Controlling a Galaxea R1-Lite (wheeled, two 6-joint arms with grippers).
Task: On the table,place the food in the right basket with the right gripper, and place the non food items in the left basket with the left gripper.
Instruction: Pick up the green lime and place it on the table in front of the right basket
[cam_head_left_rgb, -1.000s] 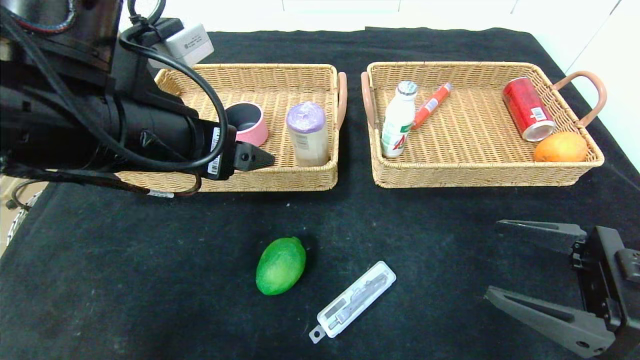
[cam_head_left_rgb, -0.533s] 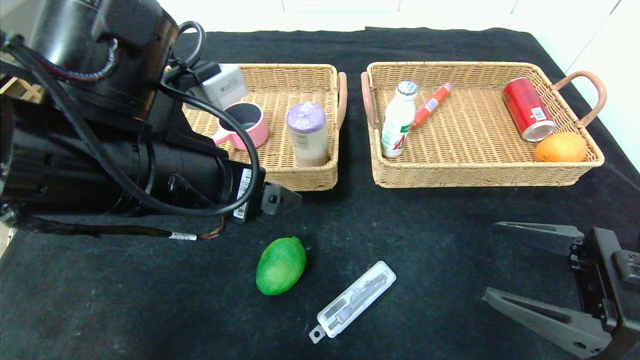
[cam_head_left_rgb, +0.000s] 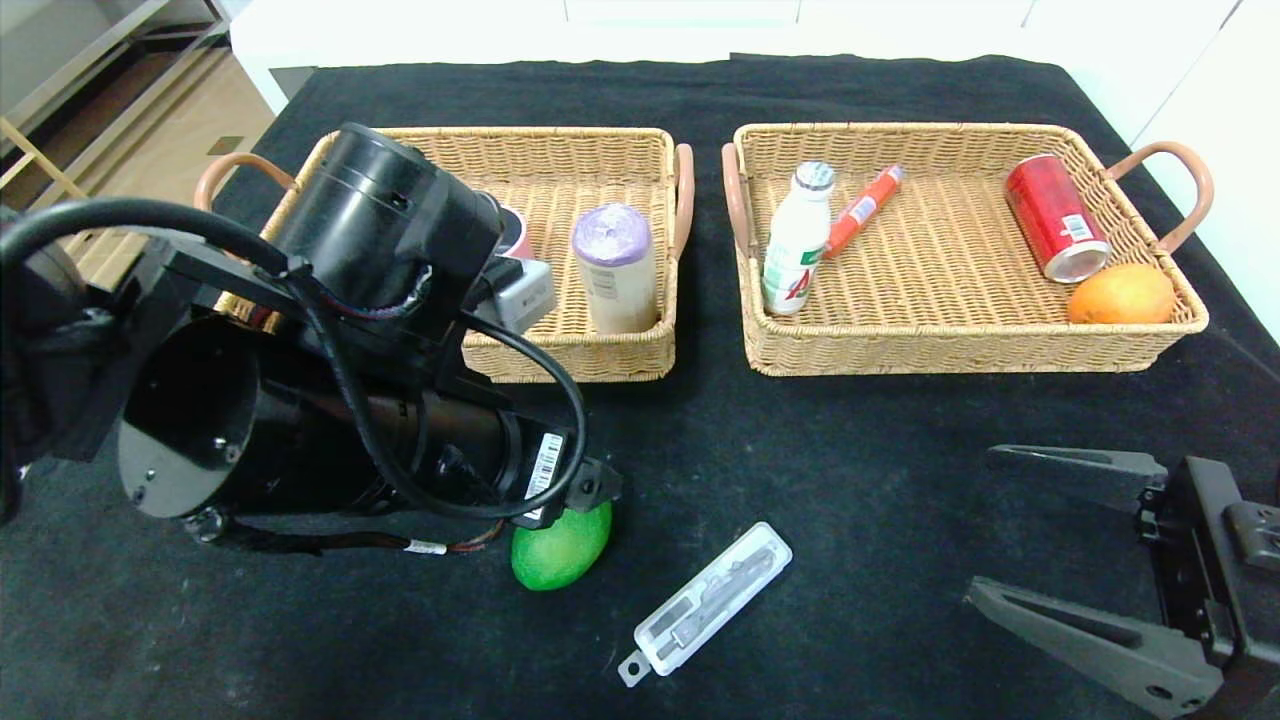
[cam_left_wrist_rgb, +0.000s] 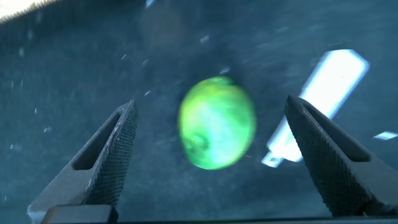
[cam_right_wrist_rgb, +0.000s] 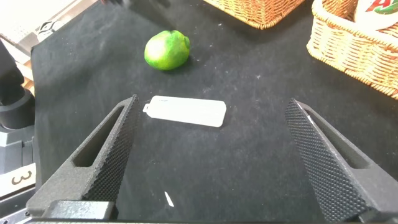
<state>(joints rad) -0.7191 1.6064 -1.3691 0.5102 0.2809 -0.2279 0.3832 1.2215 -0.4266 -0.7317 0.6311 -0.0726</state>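
Left wrist view shows the lime (cam_left_wrist_rgb: 217, 122) lying on the table (cam_head_left_rgb: 850, 440) between my left hand's (cam_left_wrist_rgb: 217, 162) spread fingers, with the plastic case (cam_left_wrist_rgb: 317, 102) just beside it. Lime is food, so I judge the left hand should shift to the case instead, bound for the left basket (cam_head_left_rgb: 560, 355). My right hand (cam_head_left_rgb: 1060, 545) hovers open near the table's right edge, and should take the lime.

Bare cloth (cam_head_left_rgb: 860, 470) between the baskets and the right pincer (cam_head_left_rgb: 1060, 560); only blister pack (cam_head_left_rgb: 705, 602) beside green fruit (cam_head_left_rgb: 565, 545).
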